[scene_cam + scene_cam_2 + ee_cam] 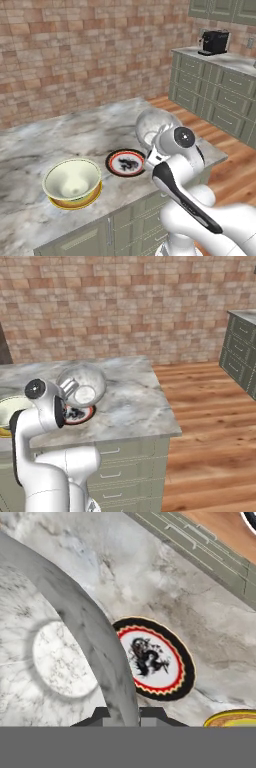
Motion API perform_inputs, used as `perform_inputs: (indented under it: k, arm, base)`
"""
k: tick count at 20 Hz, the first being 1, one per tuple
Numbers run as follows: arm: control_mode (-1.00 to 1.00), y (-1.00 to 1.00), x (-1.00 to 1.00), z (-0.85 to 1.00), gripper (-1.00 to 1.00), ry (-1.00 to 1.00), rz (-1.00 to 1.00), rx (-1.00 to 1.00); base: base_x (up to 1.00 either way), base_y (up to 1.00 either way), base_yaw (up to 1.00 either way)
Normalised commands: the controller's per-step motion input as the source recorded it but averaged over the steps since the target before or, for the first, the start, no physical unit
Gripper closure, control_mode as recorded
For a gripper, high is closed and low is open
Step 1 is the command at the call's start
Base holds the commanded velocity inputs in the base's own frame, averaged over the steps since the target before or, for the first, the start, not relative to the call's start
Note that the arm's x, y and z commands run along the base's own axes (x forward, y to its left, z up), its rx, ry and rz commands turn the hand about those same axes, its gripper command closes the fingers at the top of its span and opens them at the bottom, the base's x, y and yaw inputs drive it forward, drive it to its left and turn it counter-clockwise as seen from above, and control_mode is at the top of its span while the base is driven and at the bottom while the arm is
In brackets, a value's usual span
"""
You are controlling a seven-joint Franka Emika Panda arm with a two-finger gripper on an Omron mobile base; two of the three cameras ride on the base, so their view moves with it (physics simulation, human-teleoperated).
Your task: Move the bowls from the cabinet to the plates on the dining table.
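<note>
Grey bowl held over dark plate.
Gripper clamps the mottled grey stone-like bowl's rim, tilted above the black-rimmed round plate; cream-white bowl sits beside.

Bare marble worktop open behind and left of the dark plate. Cream bowl on its yellow-rimmed plate standing just left of that. Grey bowl hanging tilted above the dark plate's right side.

Stone-like mottled grey bowl; veined marble table; glossy cream bowl.
</note>
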Motion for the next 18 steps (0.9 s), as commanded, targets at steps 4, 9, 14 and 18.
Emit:
perform_inputs:
  k: [4, 9, 14, 18]
  arm:
    - [-1.00, 0.16, 0.26, -0.44, 1.00, 0.04, 0.06, -0.08]
    - [-1.00, 0.20, 0.32, -0.41, 1.00, 0.07, 0.05, -0.10]
    - [-1.00, 0.15, 0.37, -0.39, 1.00, 0.07, 0.04, -0.09]
    - [-1.00, 0.15, 0.29, -0.44, 1.00, 0.05, 0.05, -0.10]
  base:
    - [0.00, 0.00, 0.00]
    - [0.00, 0.00, 0.00]
    - [0.00, 0.00, 0.00]
    - [0.00, 0.00, 0.00]
